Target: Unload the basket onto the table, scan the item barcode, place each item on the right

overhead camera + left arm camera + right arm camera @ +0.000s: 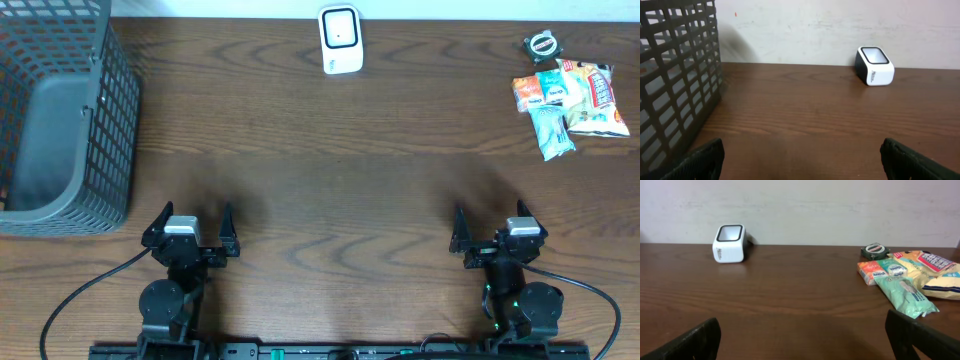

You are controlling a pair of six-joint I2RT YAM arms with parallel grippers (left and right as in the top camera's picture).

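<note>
A white barcode scanner (340, 40) with a pale, dark-rimmed window stands at the far middle of the table; it also shows in the left wrist view (874, 66) and the right wrist view (730, 243). A heap of snack packets (565, 98) lies at the far right, with a pale green packet (905, 296) nearest my right arm and an orange one (871, 271) beside it. No barcode is readable. My left gripper (190, 226) and my right gripper (496, 228) rest near the front edge, both open and holding nothing.
A dark grey plastic basket (62, 115) stands at the far left, its mesh wall (675, 75) close to my left gripper. A small round roll of tape (541, 43) lies behind the packets. A pale wall runs behind the table.
</note>
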